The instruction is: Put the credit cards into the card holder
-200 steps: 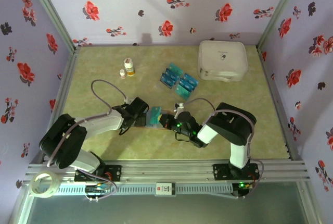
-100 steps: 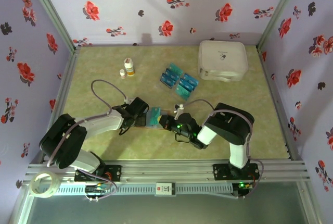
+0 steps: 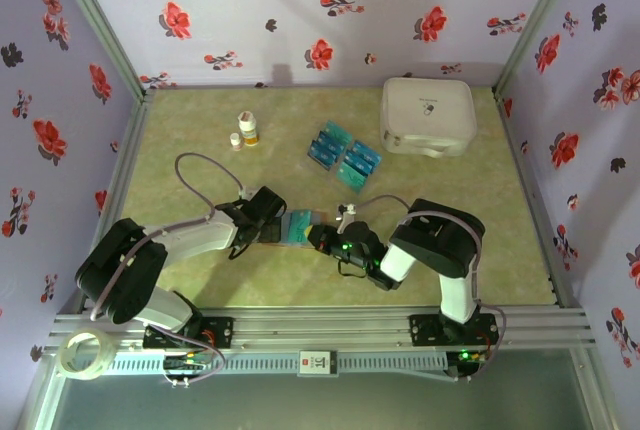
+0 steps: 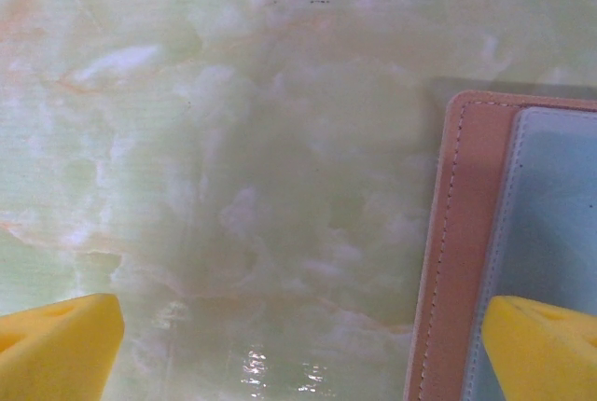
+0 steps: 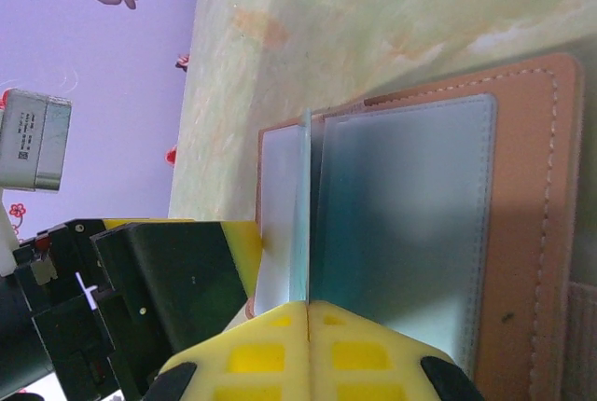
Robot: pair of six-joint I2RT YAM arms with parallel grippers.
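The card holder (image 5: 534,233) lies open on the table, a brown wallet with a clear sleeve (image 5: 410,224) inside. My right gripper (image 5: 308,312) is shut on one teal credit card (image 5: 305,205), held on edge with its far end at the sleeve's left side. My left gripper (image 4: 298,354) is open low over the table; its right fingertip (image 4: 546,345) rests over the card holder's (image 4: 464,233) edge. That same fingertip (image 5: 244,244) touches the wallet's left side in the right wrist view. Both grippers meet at the wallet (image 3: 293,227) in the top view. Several more credit cards (image 3: 342,155) lie beyond it.
A large white case (image 3: 427,115) sits at the back right. Two small bottles (image 3: 245,131) stand at the back left. A roll of tape (image 3: 85,355) rests on the front rail. Flowered walls enclose the table (image 3: 200,165) on three sides.
My right gripper has edged slightly toward the wallet with the card. The left arm has stayed put.
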